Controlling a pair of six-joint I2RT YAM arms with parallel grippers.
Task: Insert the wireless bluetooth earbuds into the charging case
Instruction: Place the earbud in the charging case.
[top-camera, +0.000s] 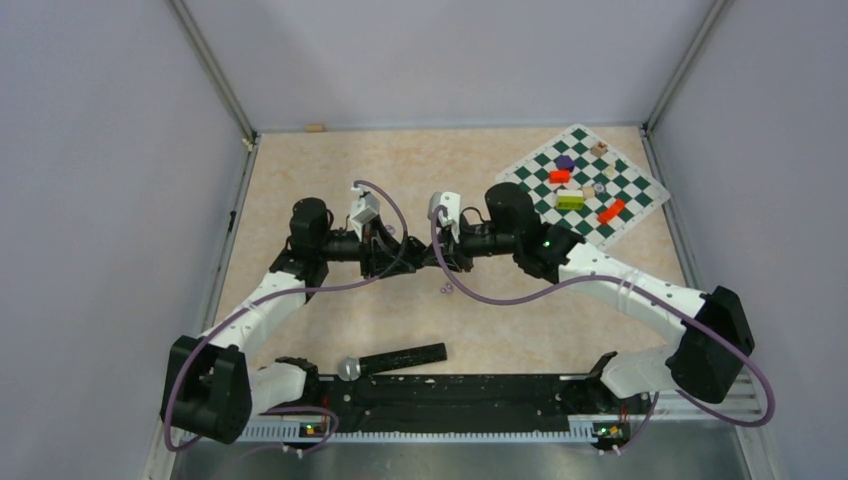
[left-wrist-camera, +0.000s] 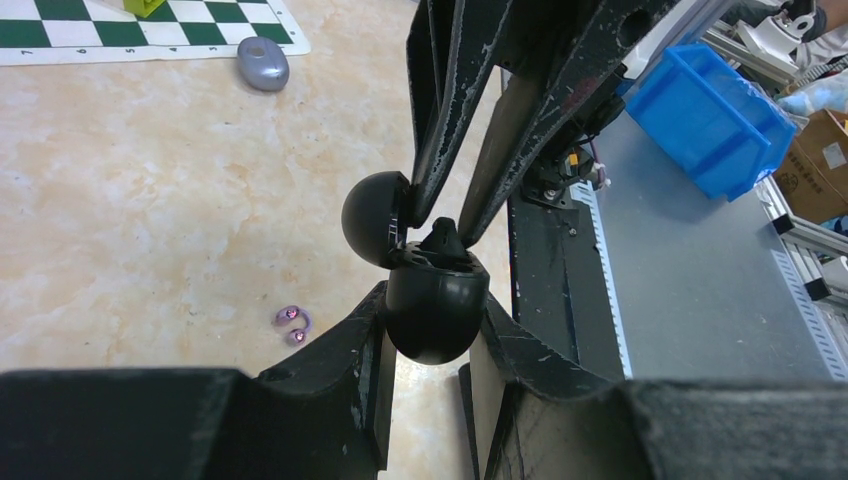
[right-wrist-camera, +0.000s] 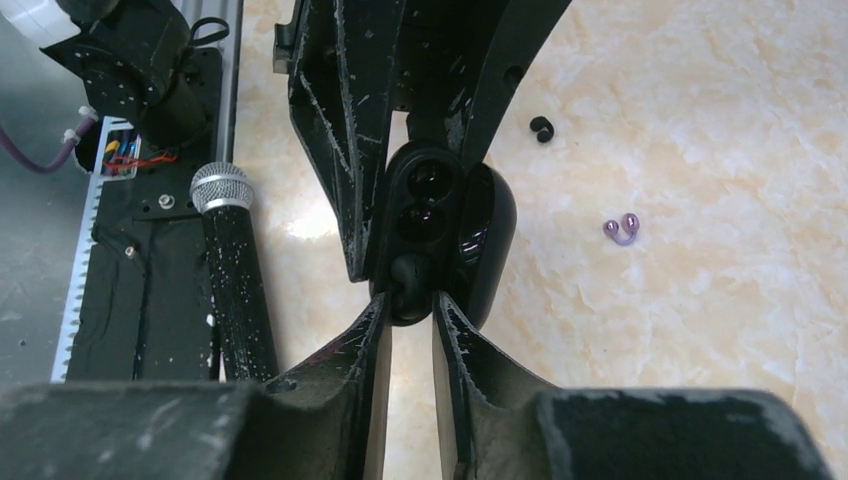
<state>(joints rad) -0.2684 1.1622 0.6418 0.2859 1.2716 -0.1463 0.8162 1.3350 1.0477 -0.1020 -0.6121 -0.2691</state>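
Black plastic first: your charging case is held above the desk, lid swung open and two wells showing. Your left tool is clamped on its rounded body. One black earbud sits at the case's lower well, right at the tips of your right tool. Those fingers stand a sliver apart, and you cannot tell from either wrist view whether they pinch the bud or merely flank it.

A second black earbud lies loose on the desk beyond the case. The two lilac earbuds lie well apart from each other, one of them near it and both apart from the case.

Around all that, the desk is pale beige with a marbled pattern. A microphone lies along its near edge. A grey-lilac oval case rests closed just beside a green-and-white chessboard mat, which carries coloured blocks at the far right corner. Plain pale walls and metal posts close the cell in.
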